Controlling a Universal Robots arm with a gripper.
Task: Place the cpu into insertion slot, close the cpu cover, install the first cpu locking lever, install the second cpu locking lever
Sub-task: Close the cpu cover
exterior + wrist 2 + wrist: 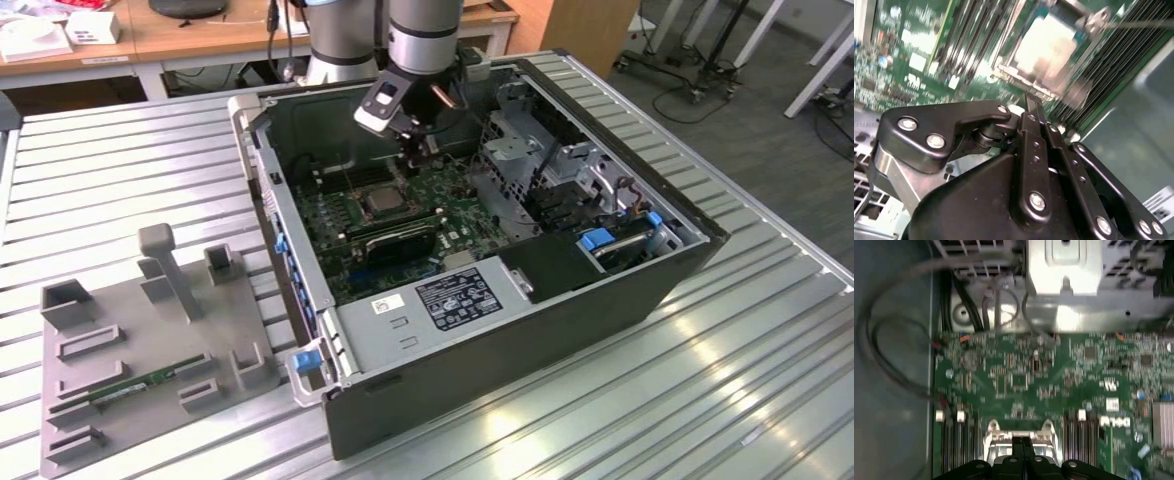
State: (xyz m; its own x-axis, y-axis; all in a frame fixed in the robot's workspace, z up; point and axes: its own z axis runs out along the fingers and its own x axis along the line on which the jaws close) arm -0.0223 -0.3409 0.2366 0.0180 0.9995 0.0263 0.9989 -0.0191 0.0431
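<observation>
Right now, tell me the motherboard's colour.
The motherboard is green, with small silvery parts dotted over it; it shows best in the first wrist view.

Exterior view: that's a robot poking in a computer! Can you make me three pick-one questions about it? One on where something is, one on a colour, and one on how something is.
1. Where is the gripper?
A) Inside the open computer case, above the motherboard
B) Down on the floor
C) On a wooden desk

2. What colour is the motherboard?
A) Red
B) Green
C) Yellow

3. How are the gripper's fingers?
A) Spread wide apart
B) Shut together
C) Clamped on a big ball

Answers:
1 A: in the exterior view the arm reaches down into the case, over the board.
2 B: the board shows green in the exterior view and both wrist views.
3 B: in the first wrist view the two fingers lie side by side with no gap.
</observation>
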